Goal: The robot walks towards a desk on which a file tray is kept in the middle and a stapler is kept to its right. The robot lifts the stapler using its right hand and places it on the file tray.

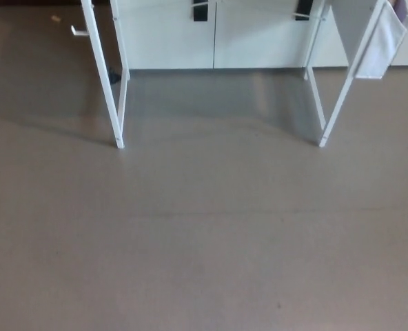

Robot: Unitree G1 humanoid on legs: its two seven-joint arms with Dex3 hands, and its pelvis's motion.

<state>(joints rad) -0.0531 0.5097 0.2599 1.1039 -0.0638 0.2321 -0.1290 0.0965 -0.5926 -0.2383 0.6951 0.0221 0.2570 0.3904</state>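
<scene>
Neither the file tray nor the stapler shows in the head view. Only the desk's white legs are visible: the left legs (111,89) and the right legs (331,103) stand on the grey-brown floor (204,234) at the top of the picture. The desk top is out of frame. No part of my arms or hands shows.
White cabinet fronts (214,34) with black handles stand behind the desk. A white panel (383,41) hangs at the desk's right side. A small white hook is on the side of the desk's left leg.
</scene>
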